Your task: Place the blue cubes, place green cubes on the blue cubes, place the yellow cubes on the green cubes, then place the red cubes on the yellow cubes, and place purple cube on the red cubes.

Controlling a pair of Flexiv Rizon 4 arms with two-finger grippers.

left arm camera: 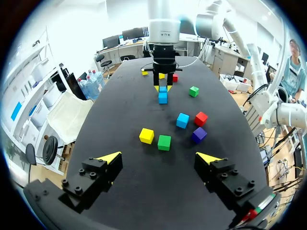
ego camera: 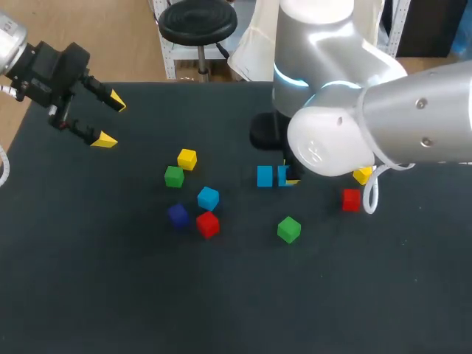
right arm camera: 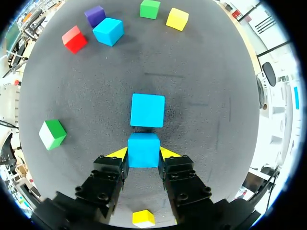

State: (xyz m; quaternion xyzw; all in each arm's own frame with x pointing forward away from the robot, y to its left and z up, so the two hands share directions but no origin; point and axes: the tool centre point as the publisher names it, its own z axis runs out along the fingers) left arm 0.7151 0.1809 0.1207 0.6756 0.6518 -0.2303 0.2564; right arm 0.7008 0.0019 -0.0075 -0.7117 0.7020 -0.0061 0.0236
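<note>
Broad black matte table [ego camera: 88, 295]

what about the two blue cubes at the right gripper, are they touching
Apart. The right wrist view shows a thin strip of dark table between the gripped blue cube in the right gripper and the far blue cube ahead of it.

Near the middle of the table [ego camera: 88, 295], the clamped cube [right arm camera: 143, 149] sits between the fingers of the right hand [right arm camera: 143, 152], and both fingers touch it. The neighbour cube [ego camera: 265, 176] lies just to its left, barely apart. Further left is a loose group of five cubes [ego camera: 208, 198]: two behind, one central, two in front. The lone cube [ego camera: 289, 229] lies in front of the clamped one. The right-side pair [ego camera: 351, 200] lies beside the right arm, one behind the other. The left hand [ego camera: 110, 120] hangs over the far left corner, well apart from every cube.
</note>
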